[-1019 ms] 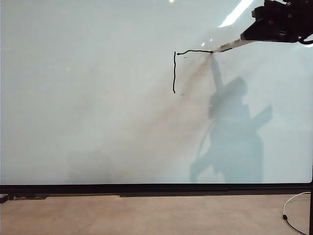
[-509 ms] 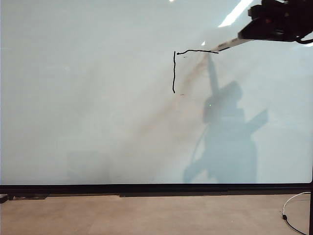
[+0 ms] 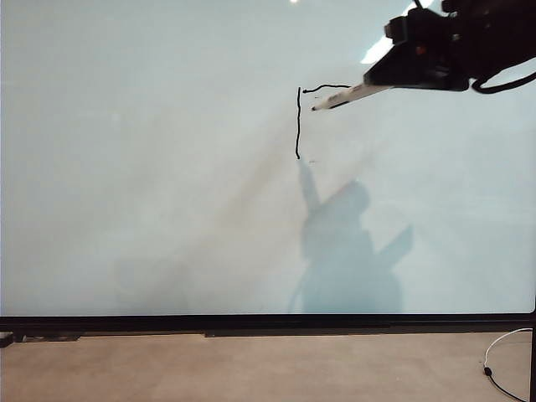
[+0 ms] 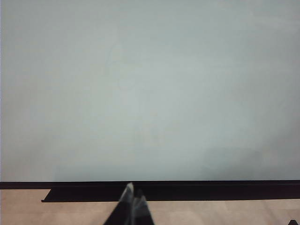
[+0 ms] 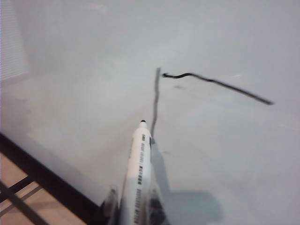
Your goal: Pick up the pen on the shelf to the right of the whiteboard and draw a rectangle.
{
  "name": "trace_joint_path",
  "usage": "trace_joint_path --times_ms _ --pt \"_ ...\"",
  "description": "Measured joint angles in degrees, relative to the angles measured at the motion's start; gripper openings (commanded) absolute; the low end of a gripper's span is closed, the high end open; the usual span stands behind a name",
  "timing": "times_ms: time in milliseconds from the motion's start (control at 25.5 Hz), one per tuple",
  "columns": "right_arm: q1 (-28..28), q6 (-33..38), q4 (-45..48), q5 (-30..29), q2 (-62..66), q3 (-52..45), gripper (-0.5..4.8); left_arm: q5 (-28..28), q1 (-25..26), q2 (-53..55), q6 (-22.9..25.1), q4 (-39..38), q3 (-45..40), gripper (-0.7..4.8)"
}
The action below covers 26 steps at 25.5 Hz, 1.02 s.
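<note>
The whiteboard point(image 3: 167, 184) fills the exterior view. On it stand two black strokes of the rectangle point(image 3: 299, 126): a vertical one and a wobbly horizontal one running right from its top. My right gripper point(image 3: 381, 81) comes in from the upper right, shut on the white pen point(image 3: 347, 96). The pen's black tip sits just right of the vertical stroke, below the horizontal one. Its shadow falls well below it. The right wrist view shows the pen point(image 5: 138, 178) between the fingers, with its tip near the vertical stroke's point(image 5: 155, 103) lower end. My left gripper point(image 4: 132, 197) hangs shut and empty before the board's frame.
The board's black frame point(image 3: 268, 322) runs along the bottom, with a tan wooden surface point(image 3: 251, 368) below it. A thin white cable with a black plug point(image 3: 494, 356) lies at the bottom right. A dark post point(image 3: 533, 352) stands at the right edge.
My right gripper has swung left with the pen, from the right end of the horizontal stroke to beside the vertical one. Its shadow has slid left and down. The left gripper has not moved.
</note>
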Motion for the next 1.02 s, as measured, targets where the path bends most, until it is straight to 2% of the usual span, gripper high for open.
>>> trace_joint_path --times_ms 627,1019 --pt "0.8 4.7 13.3 0.5 14.9 0.1 -0.06 0.0 0.0 0.0 0.0 0.0 0.0 -0.05" --pt "0.8 4.9 15.0 1.3 17.9 2.1 -0.05 0.0 0.0 0.0 0.0 0.0 0.0 -0.04"
